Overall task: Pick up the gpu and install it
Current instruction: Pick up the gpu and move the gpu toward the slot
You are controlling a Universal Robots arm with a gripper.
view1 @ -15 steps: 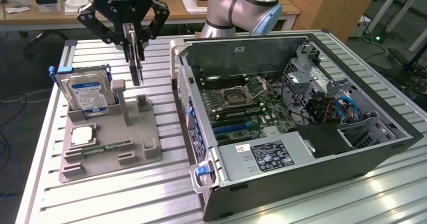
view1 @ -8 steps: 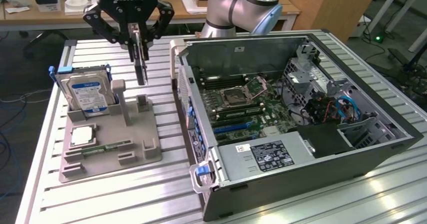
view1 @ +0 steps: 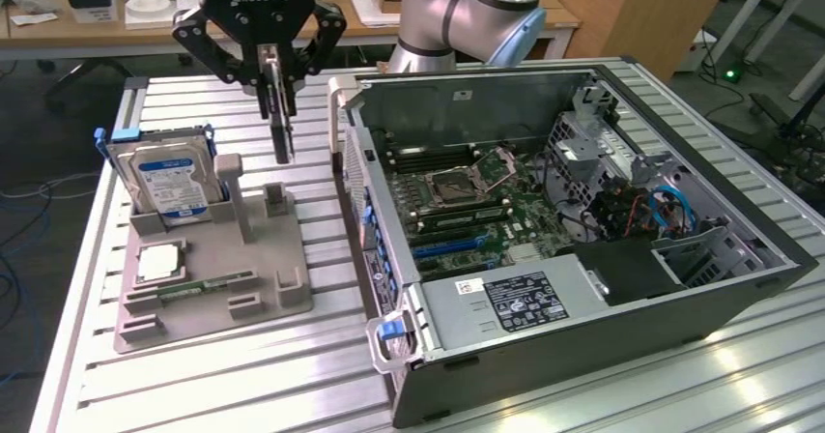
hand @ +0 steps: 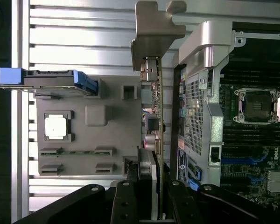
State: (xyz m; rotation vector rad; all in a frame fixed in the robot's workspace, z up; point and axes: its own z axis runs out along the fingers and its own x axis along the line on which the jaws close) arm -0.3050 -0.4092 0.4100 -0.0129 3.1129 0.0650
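Hand [view1: 276,77] clamps one gpu [view1: 281,135]; one hard drive [view1: 168,177] upright.

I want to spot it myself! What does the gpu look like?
Find the open computer case, then the grey tray beside it. Above the tray, the gpu hangs in the jaws: thin, dark, unlike the blue-labelled hard drive standing in the tray.
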